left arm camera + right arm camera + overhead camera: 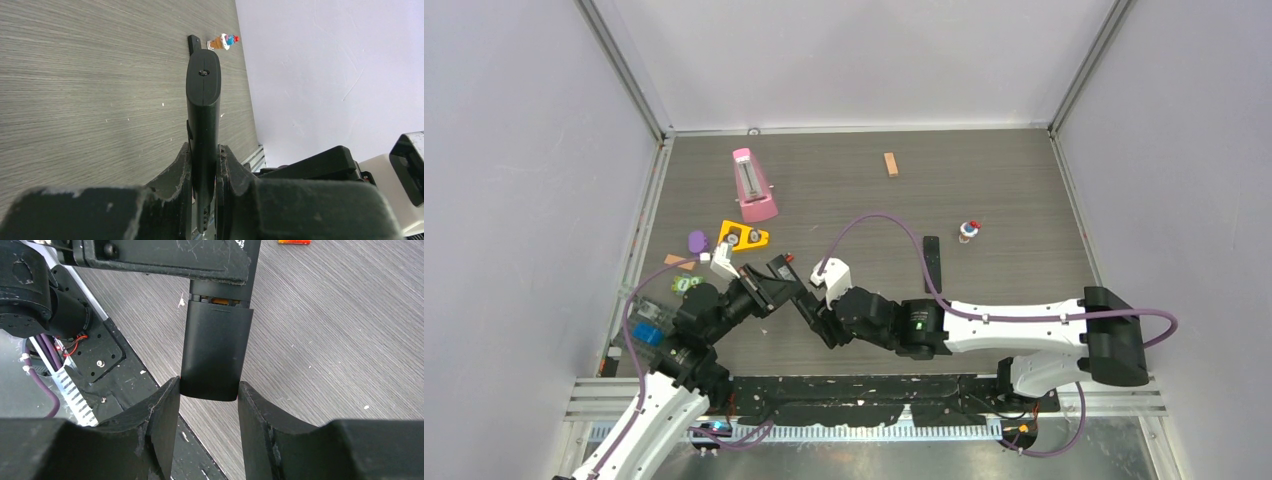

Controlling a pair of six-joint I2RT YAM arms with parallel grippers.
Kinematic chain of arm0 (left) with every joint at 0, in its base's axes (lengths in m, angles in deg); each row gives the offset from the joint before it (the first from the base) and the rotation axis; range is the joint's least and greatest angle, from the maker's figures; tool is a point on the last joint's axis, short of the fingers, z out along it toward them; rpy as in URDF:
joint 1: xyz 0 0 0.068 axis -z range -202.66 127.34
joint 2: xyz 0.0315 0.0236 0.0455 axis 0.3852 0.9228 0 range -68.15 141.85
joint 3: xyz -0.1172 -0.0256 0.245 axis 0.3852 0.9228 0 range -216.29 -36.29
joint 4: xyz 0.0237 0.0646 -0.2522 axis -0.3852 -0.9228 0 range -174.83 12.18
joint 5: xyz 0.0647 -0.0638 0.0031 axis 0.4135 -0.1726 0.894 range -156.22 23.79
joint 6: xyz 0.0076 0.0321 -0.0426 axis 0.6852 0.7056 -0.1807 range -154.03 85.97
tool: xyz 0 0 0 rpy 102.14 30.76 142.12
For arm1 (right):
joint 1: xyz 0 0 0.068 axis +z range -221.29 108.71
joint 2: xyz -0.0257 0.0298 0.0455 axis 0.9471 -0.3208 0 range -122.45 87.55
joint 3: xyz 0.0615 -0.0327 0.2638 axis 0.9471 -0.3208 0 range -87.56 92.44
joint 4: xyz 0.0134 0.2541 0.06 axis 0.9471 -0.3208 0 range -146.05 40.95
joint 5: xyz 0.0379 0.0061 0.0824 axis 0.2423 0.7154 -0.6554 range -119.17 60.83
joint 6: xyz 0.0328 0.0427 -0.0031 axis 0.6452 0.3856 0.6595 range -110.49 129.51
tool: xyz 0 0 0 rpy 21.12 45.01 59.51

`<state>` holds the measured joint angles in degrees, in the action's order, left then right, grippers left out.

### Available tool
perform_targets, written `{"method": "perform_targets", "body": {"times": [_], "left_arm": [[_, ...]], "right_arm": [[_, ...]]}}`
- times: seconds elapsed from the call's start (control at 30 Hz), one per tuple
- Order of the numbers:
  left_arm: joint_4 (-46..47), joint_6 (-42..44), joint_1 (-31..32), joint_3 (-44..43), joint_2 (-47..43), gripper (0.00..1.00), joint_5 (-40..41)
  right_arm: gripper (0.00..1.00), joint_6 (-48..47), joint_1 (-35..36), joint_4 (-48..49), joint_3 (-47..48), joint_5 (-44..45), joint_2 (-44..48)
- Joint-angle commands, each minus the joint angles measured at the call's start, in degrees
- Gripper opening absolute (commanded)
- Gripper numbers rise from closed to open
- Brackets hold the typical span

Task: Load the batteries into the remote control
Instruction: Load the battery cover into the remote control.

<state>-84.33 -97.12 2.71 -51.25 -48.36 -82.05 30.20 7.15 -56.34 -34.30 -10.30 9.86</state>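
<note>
Over near table (984, 190) edge, remote control (215, 360)

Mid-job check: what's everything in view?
remote control: one, black, held up, left of centre
bar: one, black, right of centre
figurine: one, white-red-blue, right of bar
block: one, tan, far centre
tapered stand: one, pink, far left
plate: one, yellow, beside the stand
blob: one, purple, left of plate
tag: one, green, near left edge
left end effector: one, black, shut on remote control
right end effector: one, black, shut on its other end
</note>
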Motion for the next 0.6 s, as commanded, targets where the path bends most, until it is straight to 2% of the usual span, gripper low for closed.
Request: {"method": "perform_targets", "body": {"times": [0.0, 0.57], "left_arm": [[4.2, -0.6, -0.3, -1.4, 0.2, 0.00, -1.1], [5.8, -2.4, -0.3, -0.6, -0.2, 0.00, -1.7]], "right_arm": [[0.34, -0.2, 0.4, 1.3, 3.3, 1.4, -1.2], [0.35, 2.1, 0.4, -2.4, 6.1, 0.9, -4.7]]}}
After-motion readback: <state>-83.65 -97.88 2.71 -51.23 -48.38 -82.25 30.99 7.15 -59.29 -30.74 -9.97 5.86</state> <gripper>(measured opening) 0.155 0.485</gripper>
